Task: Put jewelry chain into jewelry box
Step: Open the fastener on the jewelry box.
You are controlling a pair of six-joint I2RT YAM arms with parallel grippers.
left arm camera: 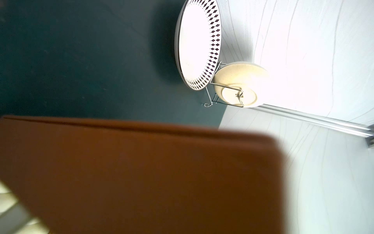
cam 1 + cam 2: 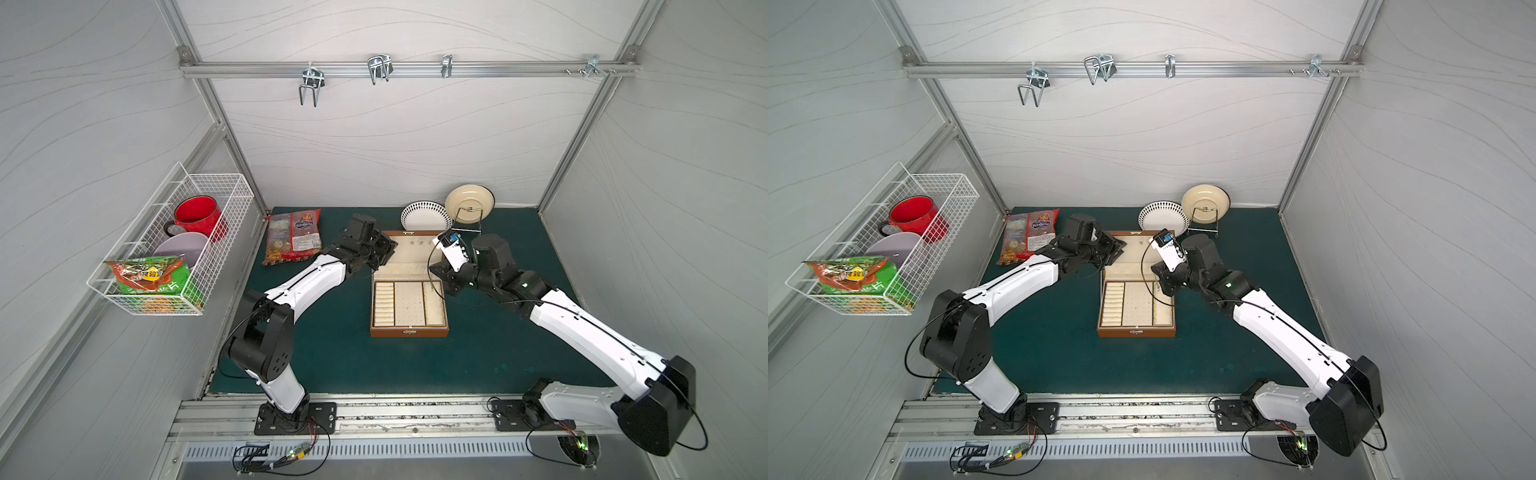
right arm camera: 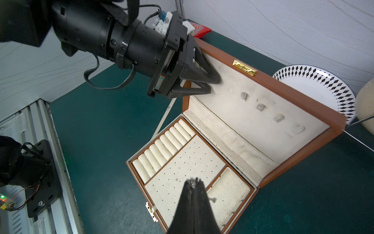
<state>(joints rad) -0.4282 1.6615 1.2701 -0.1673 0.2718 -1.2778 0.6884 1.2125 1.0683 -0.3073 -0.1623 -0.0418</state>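
I see the dark green table mat [image 2: 332, 357] first, with the rectangular brown wooden jewelry box [image 2: 409, 331] near its middle, its lid raised and its cream tray of 3 sections exposed. The left gripper [image 3: 214, 86] is at the lid's left edge, its black fingers a little apart against the cream lining; I cannot tell whether they clamp the lid. The right gripper [image 3: 193, 180] hangs above the tray, by the divider between the dotted middle section and the plain end section, its jaws pressed together. Pinched at its tips is a tiny silvery glint, the only part of the thin jewelry chain [image 3: 193, 183] I can make out.
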